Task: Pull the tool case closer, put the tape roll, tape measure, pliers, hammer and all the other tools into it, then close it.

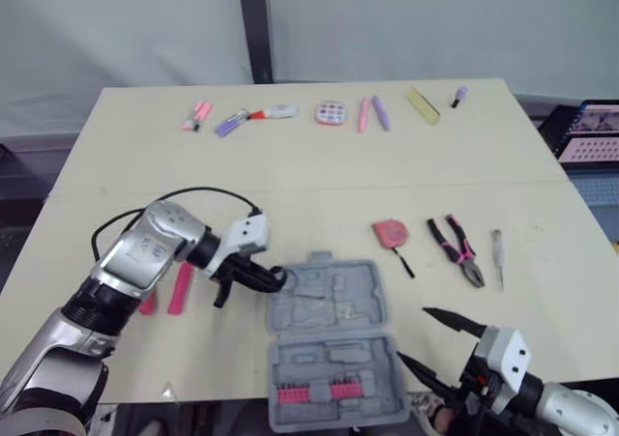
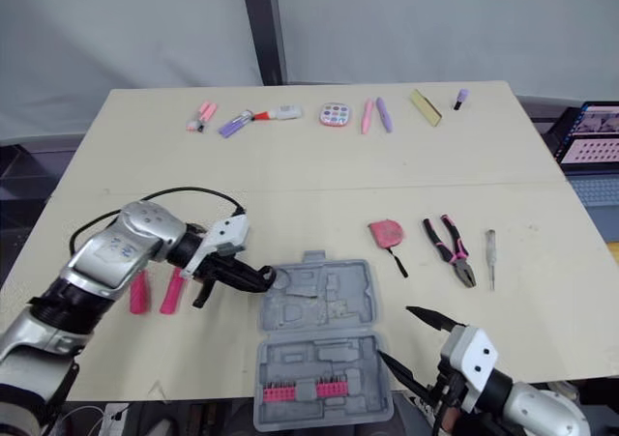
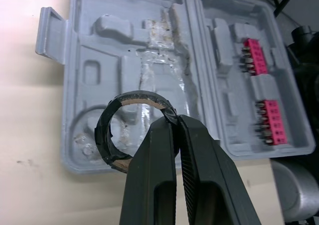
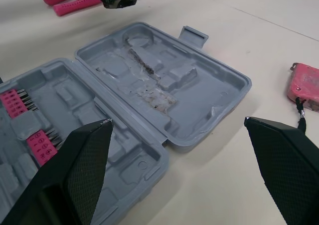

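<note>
The place reads as a robotics test lab, not a home. A plain beige table (image 1: 319, 170) stands before a pale grey backdrop (image 1: 416, 20) split by a dark post (image 1: 254, 20). Markers (image 1: 372, 113) line its far edge. Pliers (image 1: 456, 249), a tape measure (image 1: 391, 232) and an open tool case (image 1: 334, 344) are spaced apart nearer, beside a screen (image 1: 592, 131).

My pale beige desk (image 1: 319, 180) stands before a grey-white wall (image 1: 416, 20) split by a dark upright post (image 1: 254, 25).
</note>
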